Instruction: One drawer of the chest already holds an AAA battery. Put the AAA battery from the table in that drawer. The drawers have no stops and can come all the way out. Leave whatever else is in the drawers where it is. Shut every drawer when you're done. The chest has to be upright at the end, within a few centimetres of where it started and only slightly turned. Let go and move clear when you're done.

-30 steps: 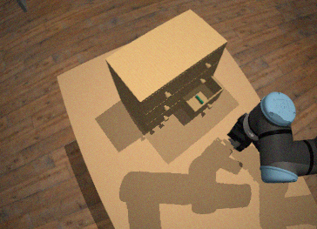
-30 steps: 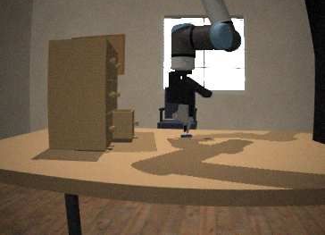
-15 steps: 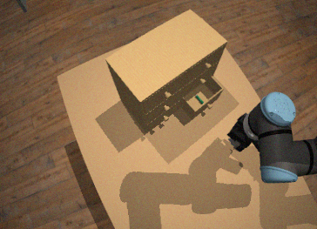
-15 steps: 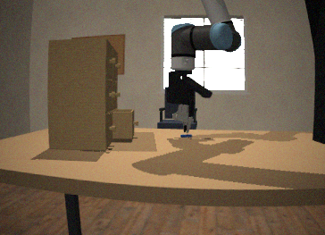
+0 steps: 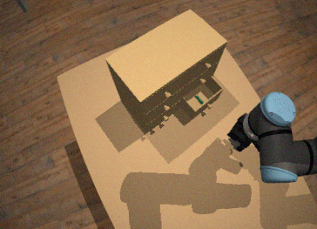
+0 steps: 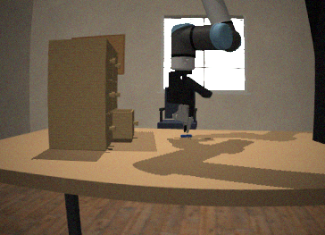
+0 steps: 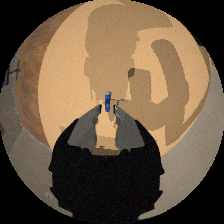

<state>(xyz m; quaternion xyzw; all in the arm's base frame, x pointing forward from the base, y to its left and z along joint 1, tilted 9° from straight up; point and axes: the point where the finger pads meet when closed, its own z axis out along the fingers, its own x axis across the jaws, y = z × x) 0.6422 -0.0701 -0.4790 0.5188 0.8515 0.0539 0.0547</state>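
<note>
The chest [image 5: 167, 56] [image 6: 78, 93] stands upright. A low drawer [image 5: 216, 93] [image 6: 122, 124] at its far end in the exterior view is pulled out. A green battery [image 5: 198, 99] lies in it. A blue battery [image 6: 186, 136] [image 7: 107, 101] lies on the table; the top view does not show it. My gripper [image 6: 187, 130] [image 7: 107, 105] points down just above the blue battery, its fingertips a small gap apart on either side of the battery's near end in the wrist view. The fingers are open narrowly and hold nothing.
The table [image 5: 83, 86] [image 6: 134, 173] carries the chest, whose other drawers look shut, with small knobs on the front. The open drawer sticks out toward the arm's side. The arm [image 5: 276, 143] [image 6: 183, 41] is beside the chest front and casts broad shadows.
</note>
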